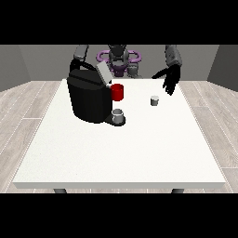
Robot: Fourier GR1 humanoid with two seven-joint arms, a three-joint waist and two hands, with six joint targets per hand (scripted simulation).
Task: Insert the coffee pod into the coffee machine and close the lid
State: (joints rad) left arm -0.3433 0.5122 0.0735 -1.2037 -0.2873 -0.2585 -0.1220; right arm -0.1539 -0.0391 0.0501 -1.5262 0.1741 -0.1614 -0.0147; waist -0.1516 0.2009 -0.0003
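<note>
While the black coffee machine (89, 100) stands on the white table (121, 153) at the view's left, its grey lid (104, 73) is tilted up and open, slanting toward the upper left. A red part (117, 92) shows at the machine's front under the lid; whether anything sits inside it cannot be told. A small grey cup (118, 115) stands on the machine's base, below the red part, and its contents are not visible. The coffee pod (155, 100), small and pale, stands upright on the table well to the right of the machine, its long axis vertical. The hand at the view's right (170, 82) hangs near the pod, above and to its right, apart from it, fingers relaxed and pointing down, holding nothing. The hand at the view's left is partly hidden behind the machine; part of it shows above the machine, below its grey arm (80, 53)
</note>
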